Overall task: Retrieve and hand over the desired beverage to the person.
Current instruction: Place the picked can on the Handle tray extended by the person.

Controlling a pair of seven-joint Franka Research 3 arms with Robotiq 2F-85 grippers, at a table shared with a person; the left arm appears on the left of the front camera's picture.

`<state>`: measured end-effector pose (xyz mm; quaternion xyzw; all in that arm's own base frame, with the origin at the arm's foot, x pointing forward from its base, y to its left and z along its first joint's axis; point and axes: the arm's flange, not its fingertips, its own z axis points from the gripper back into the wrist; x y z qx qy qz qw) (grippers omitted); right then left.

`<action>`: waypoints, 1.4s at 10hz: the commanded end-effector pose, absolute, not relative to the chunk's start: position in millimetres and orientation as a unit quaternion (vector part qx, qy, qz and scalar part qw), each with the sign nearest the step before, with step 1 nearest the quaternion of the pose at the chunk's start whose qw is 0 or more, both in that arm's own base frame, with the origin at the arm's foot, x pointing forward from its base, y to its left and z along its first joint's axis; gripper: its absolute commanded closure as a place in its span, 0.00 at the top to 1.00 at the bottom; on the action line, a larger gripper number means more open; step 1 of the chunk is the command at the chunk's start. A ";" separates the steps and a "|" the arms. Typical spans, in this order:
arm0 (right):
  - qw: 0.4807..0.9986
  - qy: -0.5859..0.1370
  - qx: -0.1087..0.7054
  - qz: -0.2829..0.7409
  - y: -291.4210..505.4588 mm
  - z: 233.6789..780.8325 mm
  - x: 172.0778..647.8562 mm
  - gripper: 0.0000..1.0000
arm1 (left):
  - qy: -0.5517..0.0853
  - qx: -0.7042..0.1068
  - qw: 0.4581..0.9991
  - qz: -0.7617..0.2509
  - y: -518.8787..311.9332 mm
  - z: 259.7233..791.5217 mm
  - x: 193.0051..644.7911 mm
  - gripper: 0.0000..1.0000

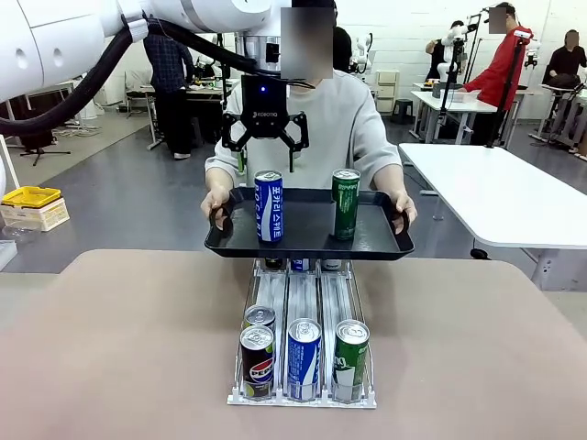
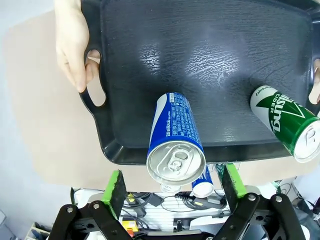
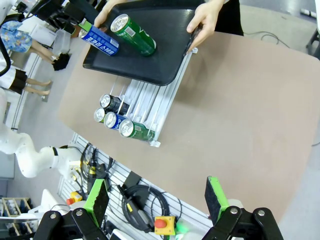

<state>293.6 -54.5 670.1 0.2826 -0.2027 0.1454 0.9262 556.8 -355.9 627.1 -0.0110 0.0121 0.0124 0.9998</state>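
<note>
At the centre of the front view you see the person [image 1: 335, 119] in the light grey sweatshirt holding a black tray [image 1: 308, 240] by both handles, above the far end of the clear can rack [image 1: 304, 323]. The blue can [image 1: 268, 206] stands upright on the left part of the tray, and the green can [image 1: 345, 204] stands upright to its right, well apart from it. The left gripper [image 1: 266, 145] hangs just above the blue can in the upper middle of the frame, its jaws spread and clear of the can. In the left wrist view you look straight down on the blue can's silver top between the two green pads [image 2: 115, 187], which stand off on either side without touching it. At the near end of the rack, low in the front view, four more cans sit in three lanes: dark, blue and green in front, with a fourth behind the dark one. The right gripper [image 3: 157, 200] shows at the bottom of the right wrist view, high above the brown table [image 3: 240, 110], jaws spread and holding nothing.
</note>
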 end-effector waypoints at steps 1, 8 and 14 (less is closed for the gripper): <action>0.924 -0.202 0.290 0.147 -52.8 670.3 294.3 1.00 | 0.019 -0.023 1.000 -0.003 -349.5 634.1 552.1 1.00; 0.924 -0.202 0.290 0.147 -52.8 670.3 294.3 1.00 | -0.082 -0.029 0.965 -0.249 -241.5 636.0 407.9 1.00; 0.924 -0.202 0.290 0.147 -52.8 670.3 294.3 1.00 | -0.156 -0.109 0.941 -0.278 -129.1 614.1 343.8 1.00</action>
